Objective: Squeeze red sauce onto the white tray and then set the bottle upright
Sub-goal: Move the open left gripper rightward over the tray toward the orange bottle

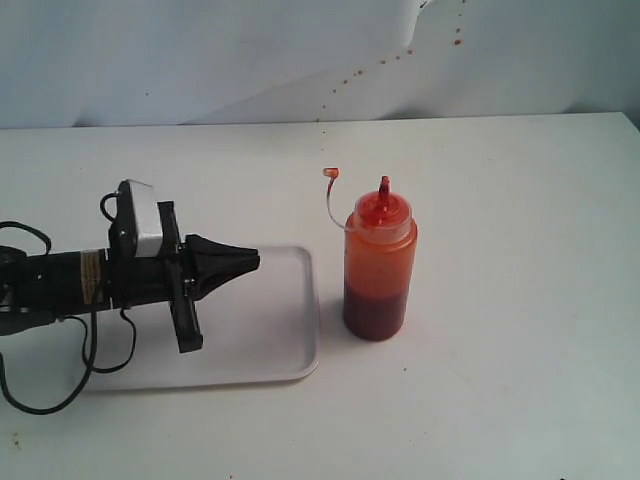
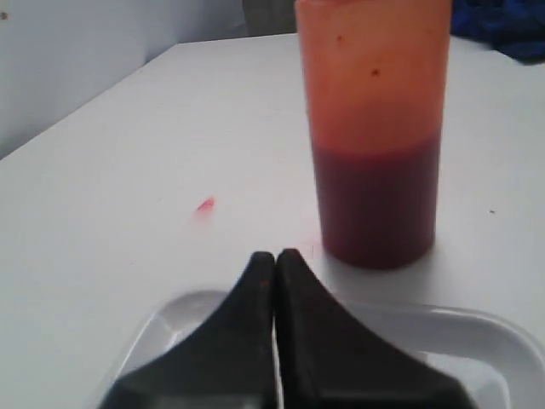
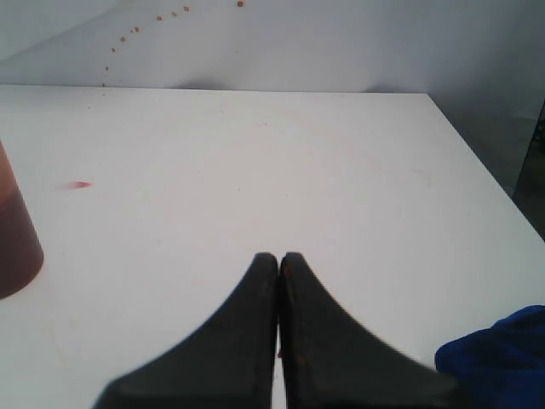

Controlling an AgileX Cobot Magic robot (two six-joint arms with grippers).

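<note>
The bottle (image 1: 380,262) stands upright on the table just right of the white tray (image 1: 268,345). It is translucent orange with a red nozzle, and its tethered tip cap (image 1: 331,173) hangs off to the left. Dark red sauce (image 1: 375,312) fills its lower part. My left gripper (image 1: 255,262) hovers over the tray, shut and empty, pointing at the bottle (image 2: 375,128). In the left wrist view its tips (image 2: 274,256) sit a short way from the bottle's base, above the tray's rim (image 2: 502,334). My right gripper (image 3: 278,256) is shut and empty over bare table, with the bottle's edge (image 3: 13,234) off to one side.
A small red spot (image 2: 204,204) marks the table near the bottle. Brown-red splatter dots (image 1: 400,55) run up the back wall. A blue cloth (image 3: 502,362) lies by the right gripper, near the table's edge (image 3: 477,170).
</note>
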